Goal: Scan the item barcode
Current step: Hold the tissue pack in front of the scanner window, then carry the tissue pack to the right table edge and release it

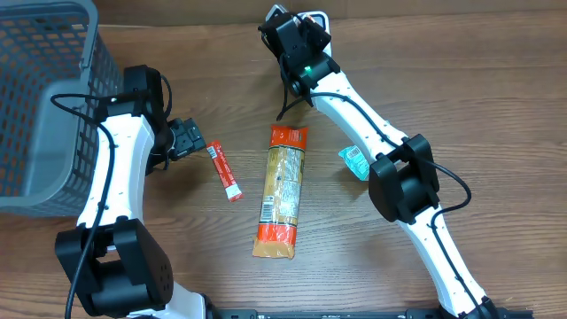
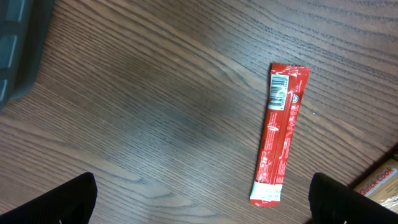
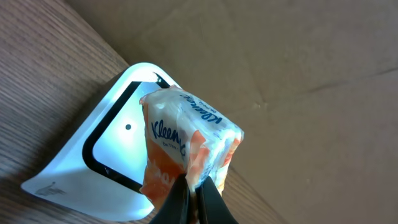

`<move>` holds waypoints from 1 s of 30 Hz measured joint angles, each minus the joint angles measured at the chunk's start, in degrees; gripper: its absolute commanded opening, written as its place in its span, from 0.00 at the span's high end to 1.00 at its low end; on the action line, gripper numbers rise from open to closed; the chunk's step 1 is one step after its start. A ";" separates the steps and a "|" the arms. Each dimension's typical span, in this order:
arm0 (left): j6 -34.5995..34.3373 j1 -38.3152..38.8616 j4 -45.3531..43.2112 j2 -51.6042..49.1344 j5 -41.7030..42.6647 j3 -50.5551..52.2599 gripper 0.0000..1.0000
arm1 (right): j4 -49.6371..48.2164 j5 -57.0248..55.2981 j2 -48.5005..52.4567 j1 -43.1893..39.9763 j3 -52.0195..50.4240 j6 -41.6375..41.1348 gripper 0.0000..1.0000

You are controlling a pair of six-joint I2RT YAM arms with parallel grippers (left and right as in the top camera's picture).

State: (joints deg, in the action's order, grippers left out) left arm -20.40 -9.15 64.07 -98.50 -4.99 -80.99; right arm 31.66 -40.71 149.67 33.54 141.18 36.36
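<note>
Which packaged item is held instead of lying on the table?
The orange-and-white Kleenex tissue pack, pinched in the right tool by the white scanner. The slim red sachet, long orange package and small teal packet lie on the wooden table.

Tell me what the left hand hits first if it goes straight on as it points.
Probably the wooden table: the open left hand points down at bare wood, with the red sachet lying off to the right. Depth is unclear.
</note>
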 measured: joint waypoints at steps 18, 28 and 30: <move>0.00 0.00 0.00 0.00 0.00 0.00 0.00 | 2.89 0.04 0.09 -1.64 0.04 -1.75 0.96; 0.00 0.00 0.00 0.00 0.00 0.00 0.00 | 27.45 -0.24 -11.74 -2.12 0.20 -22.47 0.96; 0.00 0.00 0.00 0.00 0.00 0.00 0.00 | 33.20 1.14 -17.11 -3.10 0.26 -27.21 0.96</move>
State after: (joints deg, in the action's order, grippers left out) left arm -20.40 -9.15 64.07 -98.50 -4.99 -80.99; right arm 64.86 -39.57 132.55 30.44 141.45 9.15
